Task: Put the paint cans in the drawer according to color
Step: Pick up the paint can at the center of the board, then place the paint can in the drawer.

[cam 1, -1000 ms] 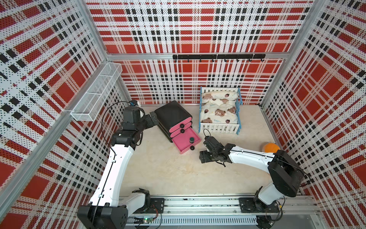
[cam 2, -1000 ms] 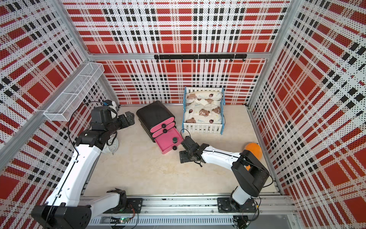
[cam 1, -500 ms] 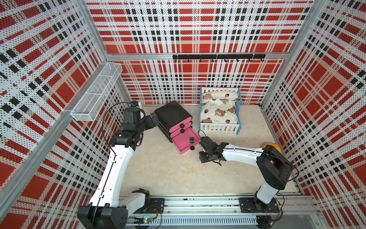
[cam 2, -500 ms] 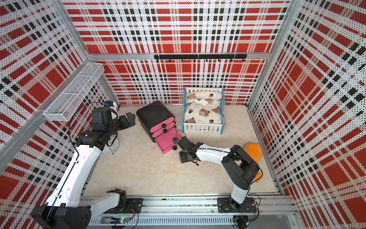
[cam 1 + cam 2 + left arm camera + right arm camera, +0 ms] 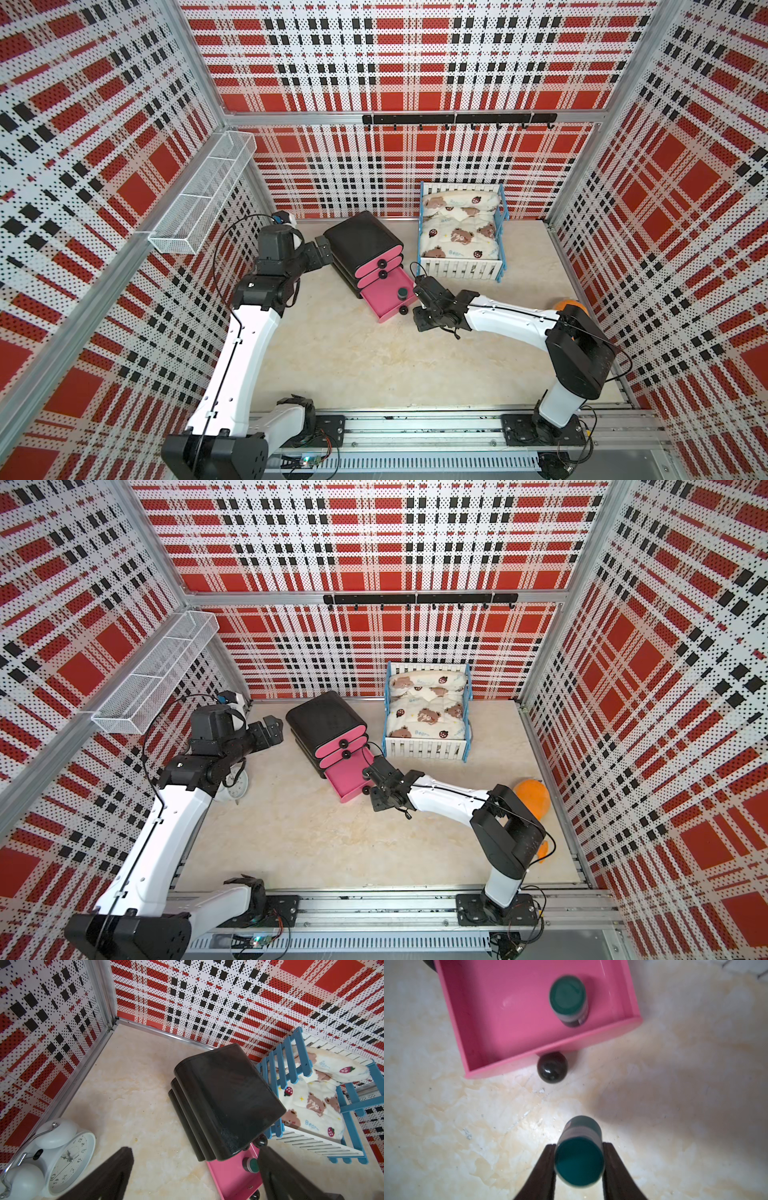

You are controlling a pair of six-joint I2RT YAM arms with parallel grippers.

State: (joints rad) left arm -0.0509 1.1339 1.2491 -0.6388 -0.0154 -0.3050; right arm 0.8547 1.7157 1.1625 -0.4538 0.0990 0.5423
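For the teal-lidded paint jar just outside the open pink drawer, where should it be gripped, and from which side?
Grip the teal-lidded jar across its round side wall just below the lid, coming from above: it stands upright, lid up, sides exposed. The right gripper is shut on it that way, a jaw on each side.

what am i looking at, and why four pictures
Two white robot arms, the left arm and the right arm, stand on a rail at the edge of a table. Two pictures look down from overhead; the other two come from a camera on each wrist. On the table are a black chest of drawers, a toy bed, an alarm clock and something orange. The bottom drawer is pulled open with one green-lidded jar inside. The right arm's jaws are shut on a second green jar in front of it. The left arm's jaws stand open beside the chest.
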